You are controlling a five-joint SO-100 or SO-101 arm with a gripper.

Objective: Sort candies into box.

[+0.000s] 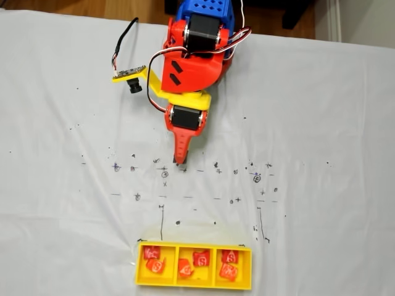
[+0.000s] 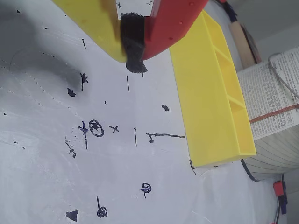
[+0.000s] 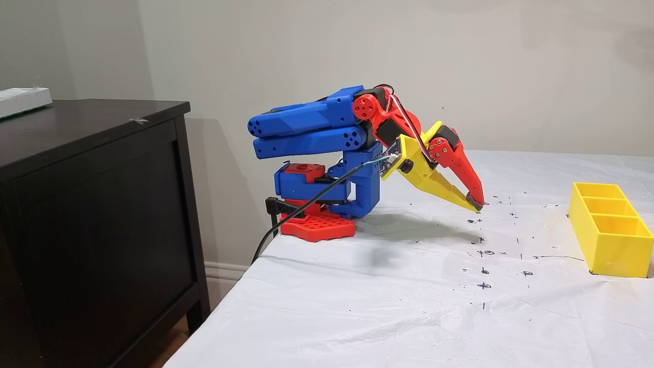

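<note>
Six small red wrapped candies (image 1: pixel 192 263) were seen in the long yellow three-compartment plastic box (image 1: pixel 141 276).
Empty jaws (image 2: pixel 133 59) were closed above the white-covered desk (image 1: pixel 321 135); a descent risked fingertip scraping.

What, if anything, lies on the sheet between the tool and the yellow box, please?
Nothing visible: between the shut tool and the box lies bare white sheet with pen marks. The candies already sit in the box, two per compartment.

Hand-drawn black crosses, circled marks and short lines dot the white desk (image 2: pixel 56 177), while print on a book page (image 2: pixel 268 100) and white lettering on the candies (image 1: pixel 192 263) stay too small to read.
</note>
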